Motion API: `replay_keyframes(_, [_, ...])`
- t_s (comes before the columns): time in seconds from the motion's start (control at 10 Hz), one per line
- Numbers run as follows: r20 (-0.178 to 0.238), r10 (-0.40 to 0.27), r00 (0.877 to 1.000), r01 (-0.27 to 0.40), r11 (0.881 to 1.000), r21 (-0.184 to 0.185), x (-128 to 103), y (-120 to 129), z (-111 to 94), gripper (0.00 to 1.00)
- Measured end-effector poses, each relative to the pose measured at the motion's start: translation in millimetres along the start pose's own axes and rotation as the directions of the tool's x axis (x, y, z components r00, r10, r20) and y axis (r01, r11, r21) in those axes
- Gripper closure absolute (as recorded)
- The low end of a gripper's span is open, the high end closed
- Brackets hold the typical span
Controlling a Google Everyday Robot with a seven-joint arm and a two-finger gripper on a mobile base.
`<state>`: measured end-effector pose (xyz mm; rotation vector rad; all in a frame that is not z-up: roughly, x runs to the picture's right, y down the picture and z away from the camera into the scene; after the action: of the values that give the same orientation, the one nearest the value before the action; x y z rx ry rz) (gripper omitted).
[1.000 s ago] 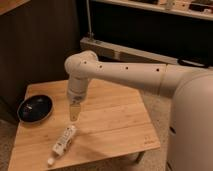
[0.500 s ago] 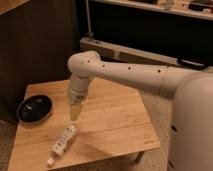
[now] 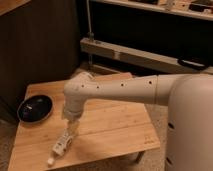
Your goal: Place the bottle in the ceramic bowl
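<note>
The ceramic bowl (image 3: 34, 110) is sitting at the left end of the wooden counter (image 3: 116, 126), close to the left edge, with nothing showing inside it. To its right and nearer the front edge, the bottle (image 3: 60, 148) is lying flat on the counter, well apart from the bowl. Its long axis is running on a diagonal, from the front-left up toward the back-right. The small white tip at the front-left end is probably the cap, so the bottle is pointing cap-first toward the front edge and the base is pointing toward the hand.

It is looking like a light, stiff plastic piece with a smooth, rounded body. That makes it likely to roll or slip sideways if squeezed off-centre, though it is unlikely to break. The best hold is probably across the labelled middle of the body, squeezing at right angles to the diagonal, not at the narrow cap.

The hand (image 3: 71, 129) is hanging at a slight tilt from the white arm (image 3: 115, 90), right over the back-right end of the bottle. I cannot tell whether its fingers are apart, together or already touching the bottle. The robot's pale body (image 3: 192, 125) is filling the right side.
</note>
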<state>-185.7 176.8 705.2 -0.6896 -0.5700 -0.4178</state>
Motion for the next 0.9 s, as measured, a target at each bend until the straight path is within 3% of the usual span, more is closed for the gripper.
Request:
replay_keyframes(0.4, [-0.008,-0.063,0.998,0.063,0.998,-0.024,15.0,14.9,42.0,0.35])
replay_keyframes(0.9, [0.013,-0.103,0.995,0.104,0.994,-0.039,19.5,2.3,67.5,0.35])
